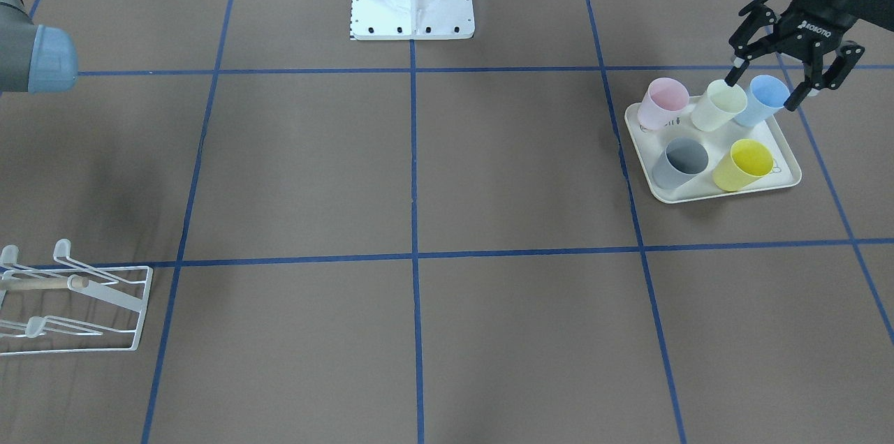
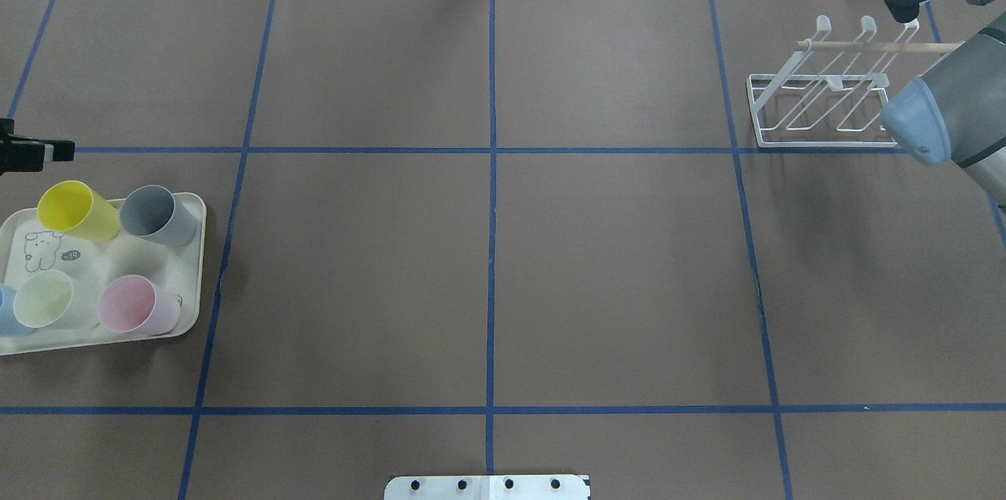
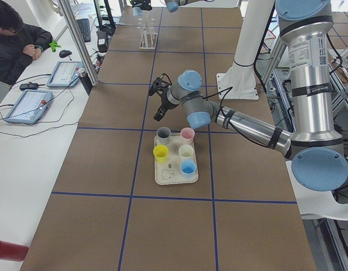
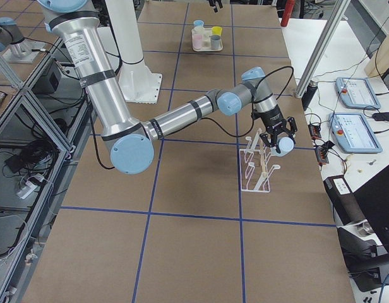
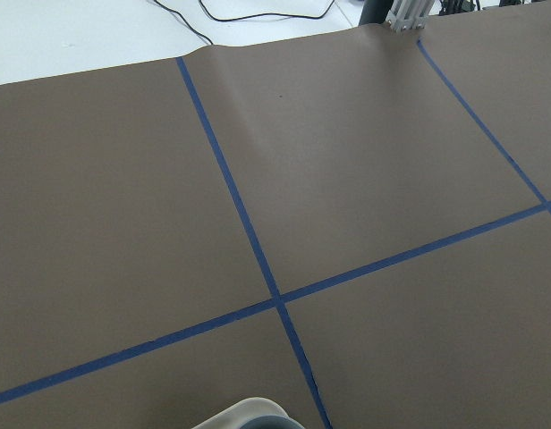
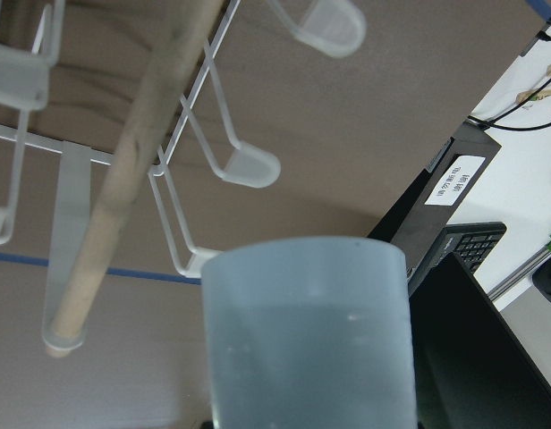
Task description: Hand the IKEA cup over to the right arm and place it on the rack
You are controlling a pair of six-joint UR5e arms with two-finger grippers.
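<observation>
Right gripper (image 4: 278,137): it pinches the cup (image 6: 307,340). Its fingers are outside the wrist view, but from the table's end they stand closed on the cup's sides.
Cup: pale blue-grey, held in the air just above the rack (image 2: 825,91). As far as I can tell, it touches no wire.
Rack: white wire with rounded prong tips and a wooden rod (image 6: 141,152) crossing it, near the table edge on the robot's right.
Step in hand: I judge the hand-over is done and the placing is under way.
How to do it well: bring the cup's mouth over one free prong tip (image 6: 253,165), then lower it slowly along the prong. Release only when the prong carries the cup.
Care: the rod is close beside the cup, so a sideways push there could shift the light rack.
Left gripper (image 1: 765,84): spread open and holding nothing, it hangs over the far edge of the tray (image 1: 789,175), well apart from the rack.
Tray: five cups stand on it.
</observation>
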